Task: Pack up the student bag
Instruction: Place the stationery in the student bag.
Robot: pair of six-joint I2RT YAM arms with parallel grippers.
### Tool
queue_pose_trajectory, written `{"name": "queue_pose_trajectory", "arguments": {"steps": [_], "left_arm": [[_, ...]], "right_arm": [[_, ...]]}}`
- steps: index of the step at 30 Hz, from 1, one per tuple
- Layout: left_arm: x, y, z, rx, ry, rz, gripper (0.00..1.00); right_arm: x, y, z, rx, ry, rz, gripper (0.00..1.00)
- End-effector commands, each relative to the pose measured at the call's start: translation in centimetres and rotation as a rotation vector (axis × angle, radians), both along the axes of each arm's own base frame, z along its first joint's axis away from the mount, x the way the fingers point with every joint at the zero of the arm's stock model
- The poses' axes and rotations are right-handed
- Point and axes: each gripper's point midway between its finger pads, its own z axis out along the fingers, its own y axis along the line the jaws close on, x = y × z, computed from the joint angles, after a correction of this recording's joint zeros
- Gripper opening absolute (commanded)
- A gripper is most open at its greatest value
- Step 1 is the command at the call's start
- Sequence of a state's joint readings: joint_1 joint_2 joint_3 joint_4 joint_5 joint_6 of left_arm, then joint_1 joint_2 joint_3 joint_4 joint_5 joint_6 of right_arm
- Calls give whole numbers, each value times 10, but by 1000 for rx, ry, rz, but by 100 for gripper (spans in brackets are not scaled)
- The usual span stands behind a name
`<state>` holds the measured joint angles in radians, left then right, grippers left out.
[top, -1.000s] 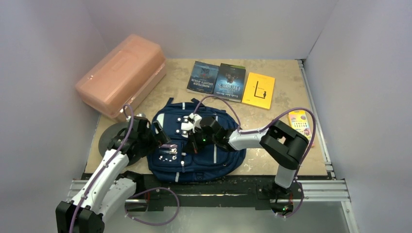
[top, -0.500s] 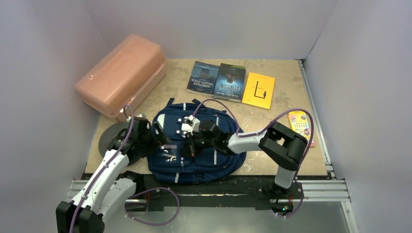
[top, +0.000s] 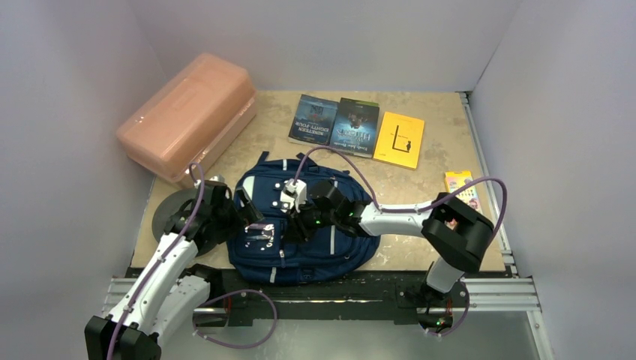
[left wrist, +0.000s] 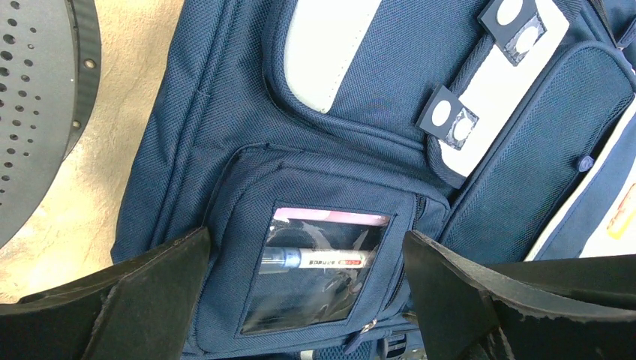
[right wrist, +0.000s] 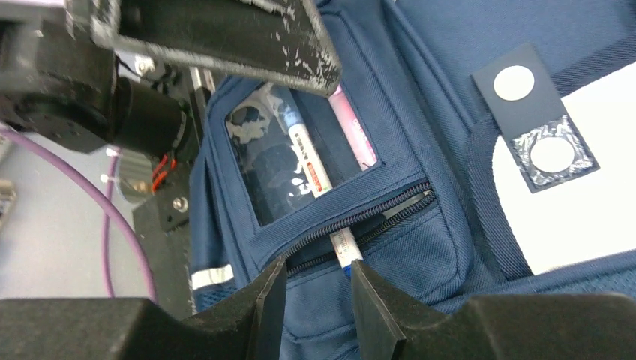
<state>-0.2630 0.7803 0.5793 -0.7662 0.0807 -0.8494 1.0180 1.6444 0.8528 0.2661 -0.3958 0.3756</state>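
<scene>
Pale grey walls are enclosing a beige worktop [top: 420, 187], where a navy blue fabric backpack with grey stripes [top: 330, 259] is lying flat at the near middle. Above its clear-windowed front pocket [left wrist: 315, 277], the left end effector [left wrist: 305, 244] is hovering, jaws spread wide. The right end effector [right wrist: 315, 274] is standing partly open and gripping nothing, its fingertips just beside a white pen [right wrist: 345, 251] poking from the pocket's zip.
</scene>
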Motion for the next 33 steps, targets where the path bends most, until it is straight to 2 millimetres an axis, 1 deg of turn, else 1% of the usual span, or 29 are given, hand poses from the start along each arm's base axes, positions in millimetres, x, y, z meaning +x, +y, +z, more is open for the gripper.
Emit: {"name": "queue_pose_trajectory", "arguments": {"steps": [1,2,4,7,10,13,16,20,21,22,24,26,30,33], "left_arm": [[1,-6,10,-33,-20,-16,100],[1,-7,10,-39,-19,-19,100],[-1,-8,9,-47,-17,-24,100],[-2,-9,7,-50,-9,-27,100],[-3,-10,5,-54,0,-28,100],[-3,-11,3,-62,3,-26,100],[-4,-12,1,-69,7,-25,100],[-5,-13,-2,-77,11,-25,100],[-5,-13,-2,-79,12,-25,100],[-5,-13,-3,-80,14,-24,100],[-6,-14,-2,-85,14,-18,100],[-6,-14,0,-92,6,-12,100],[-9,-16,-4,-115,3,-3,100],[-12,-19,-9,-138,17,-2,100]], "right_arm": [[10,13,2,18,-181,122,42],[15,13,4,18,-213,112,42],[18,12,3,21,-262,122,44],[19,12,-6,10,-329,157,45],[21,17,-13,-7,-375,155,42],[16,26,-14,-6,-402,150,34],[13,30,-19,-38,-465,151,30],[9,31,-23,-79,-504,127,13],[8,32,-22,-73,-488,115,4],[8,32,-21,-64,-465,86,0],[2,34,-5,32,-382,21,0],[-1,34,8,137,-252,-57,0],[-12,52,16,254,35,-138,0],[-17,60,13,280,172,-172,0]]}}
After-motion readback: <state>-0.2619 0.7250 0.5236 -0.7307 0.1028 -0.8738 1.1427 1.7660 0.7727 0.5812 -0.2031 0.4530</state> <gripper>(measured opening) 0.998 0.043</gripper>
